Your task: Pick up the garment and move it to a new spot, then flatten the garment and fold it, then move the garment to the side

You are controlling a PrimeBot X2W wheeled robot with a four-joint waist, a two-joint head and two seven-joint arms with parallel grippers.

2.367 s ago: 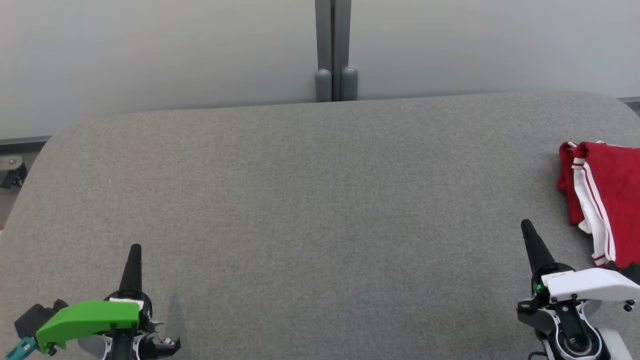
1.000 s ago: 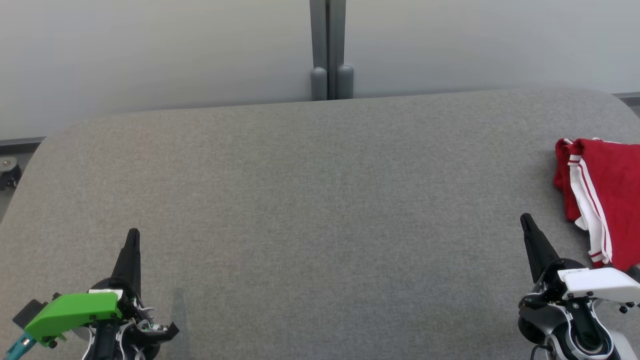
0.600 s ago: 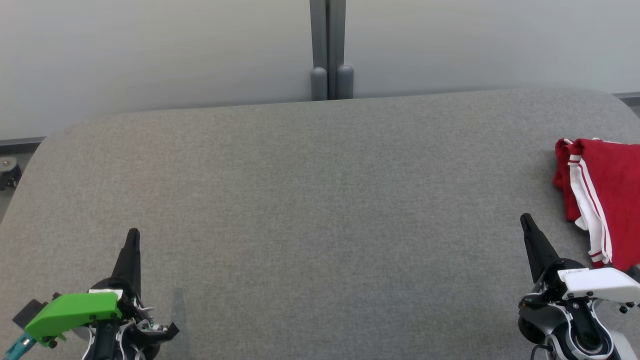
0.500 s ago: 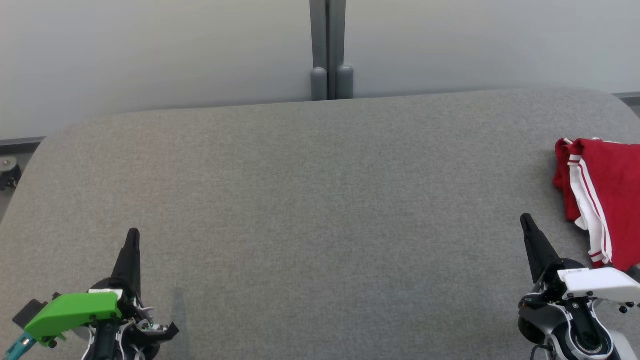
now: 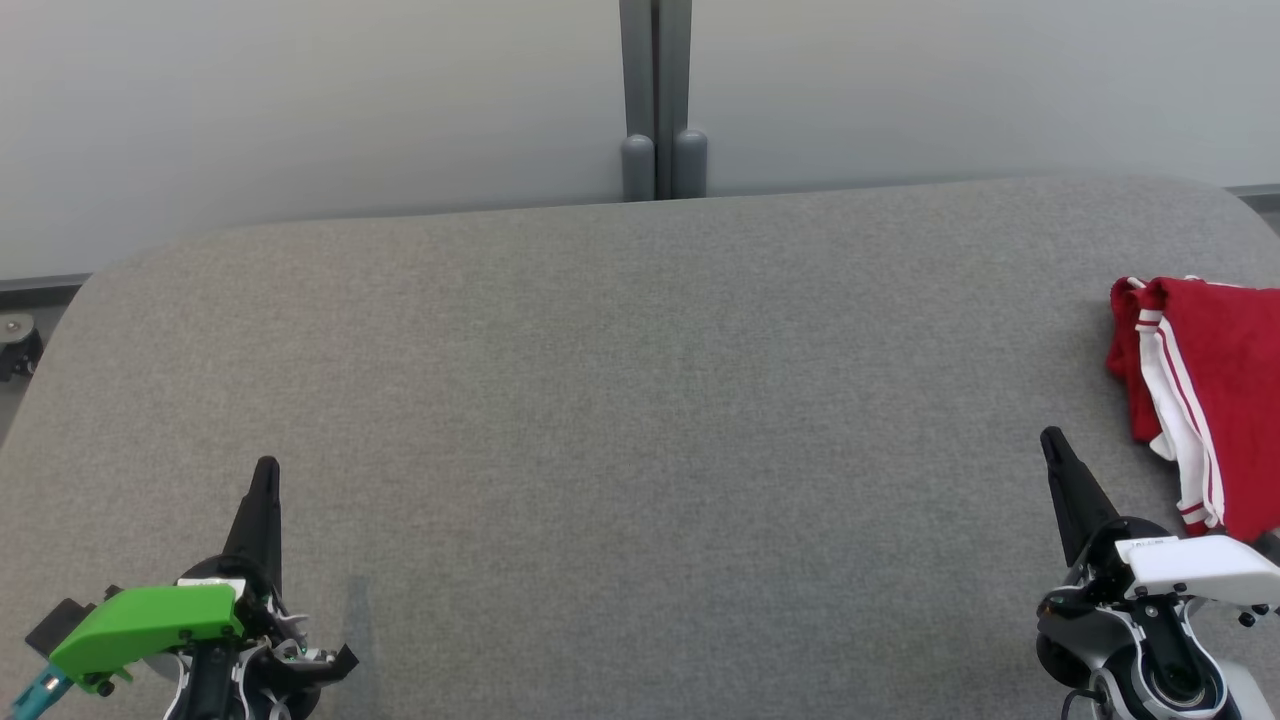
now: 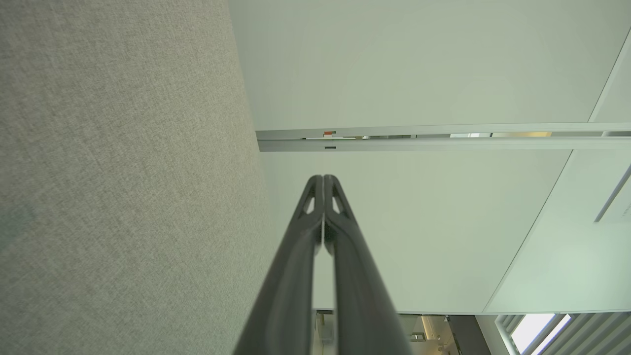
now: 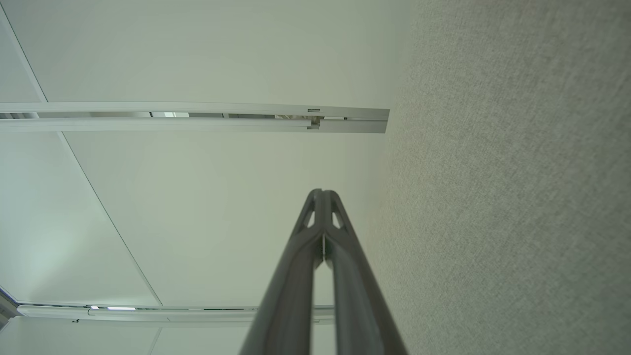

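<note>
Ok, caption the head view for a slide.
Red white-striped garment lies at the table's right edge; left gripper and right gripper sit shut, empty.

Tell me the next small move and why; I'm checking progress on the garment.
Probably just hold at rest: the red garment lies seemingly folded at the right edge of the grey table, and the left gripper and right gripper are shut, empty, clear of it.

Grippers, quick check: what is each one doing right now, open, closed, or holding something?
Left gripper: closed, holding nothing.
Right gripper: closed, holding nothing; the red garment lies on the table to its right.
</note>
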